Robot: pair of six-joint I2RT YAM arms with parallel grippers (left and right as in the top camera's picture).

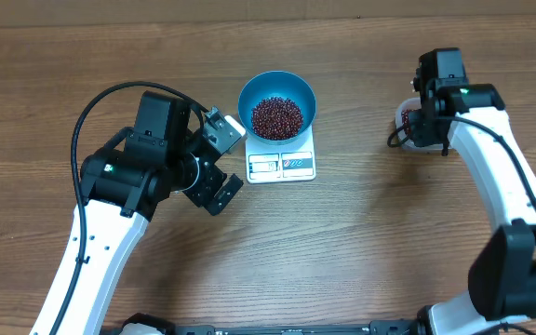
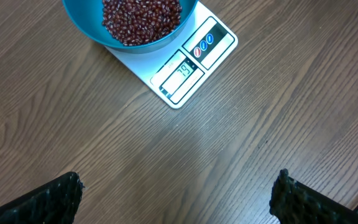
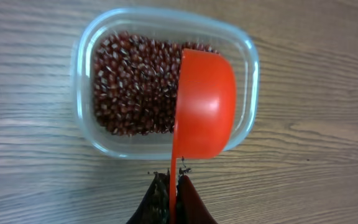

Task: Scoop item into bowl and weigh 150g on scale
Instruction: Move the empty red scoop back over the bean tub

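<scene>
The blue bowl point(image 1: 301, 93) stands on the white scale point(image 1: 282, 166) and holds a pile of dark red-brown beans point(image 1: 276, 117). My left gripper point(image 1: 231, 160) hangs open just left of the scale; the left wrist view shows its fingertips point(image 2: 64, 196) wide apart over bare wood, with the bowl point(image 2: 86, 28) and scale point(image 2: 213, 43) beyond them. My right gripper point(image 3: 174, 183) is shut on the thin handle of an orange scoop point(image 3: 205, 102). The scoop hangs over a clear tub point(image 3: 248, 62) full of beans point(image 3: 132, 81), and no beans show in it.
In the overhead view the right arm point(image 1: 491, 158) covers most of the clear tub point(image 1: 404, 116) at the right. Brown wooden table point(image 1: 361, 242) lies all around. The left arm point(image 1: 110, 223) reaches in from the lower left.
</scene>
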